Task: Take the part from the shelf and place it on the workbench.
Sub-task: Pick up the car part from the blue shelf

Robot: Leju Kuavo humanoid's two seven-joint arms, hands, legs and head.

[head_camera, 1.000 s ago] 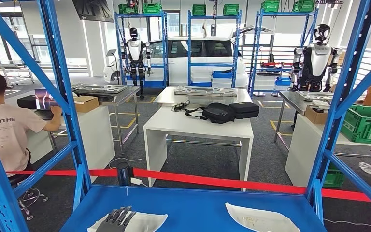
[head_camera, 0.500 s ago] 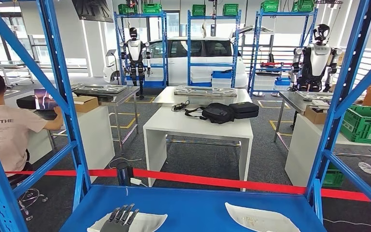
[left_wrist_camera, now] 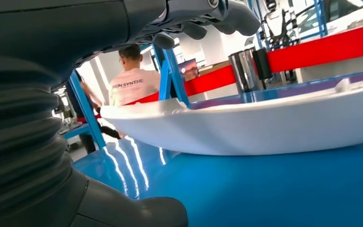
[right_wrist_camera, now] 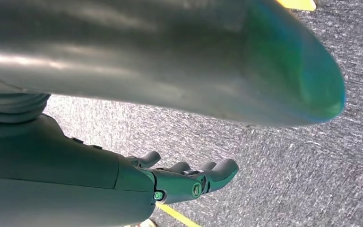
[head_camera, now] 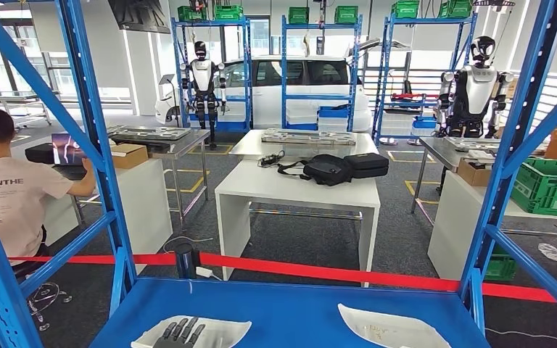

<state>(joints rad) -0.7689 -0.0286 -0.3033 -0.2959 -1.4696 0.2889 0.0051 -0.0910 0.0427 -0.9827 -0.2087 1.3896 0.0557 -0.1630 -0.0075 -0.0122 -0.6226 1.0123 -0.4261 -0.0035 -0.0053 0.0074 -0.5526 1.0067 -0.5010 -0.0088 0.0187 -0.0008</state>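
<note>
Your left hand (head_camera: 179, 333) lies spread over the near white part (head_camera: 221, 330) on the blue shelf (head_camera: 297, 312), thumb under its rim, holding nothing yet. You're at the grasp step, I judge: close on the rim, then lift. Your right hand (right_wrist_camera: 189, 182) hangs loosely curled, empty, above the floor.

**A bright workshop beyond the blue uprights**

You look out through blue racking (head_camera: 94, 138) onto grey carpet (head_camera: 406, 239) crossed by a red barrier tape (head_camera: 333, 273). A white bench (head_camera: 297, 190) carries black bags (head_camera: 341, 168). Behind it stand tall blue shelves (head_camera: 319, 72) topped with green crates (head_camera: 299, 14), a white car (head_camera: 297, 80) and daylit windows. A person (head_camera: 7, 188) sits at a laptop (head_camera: 64, 148) on the left.
</note>
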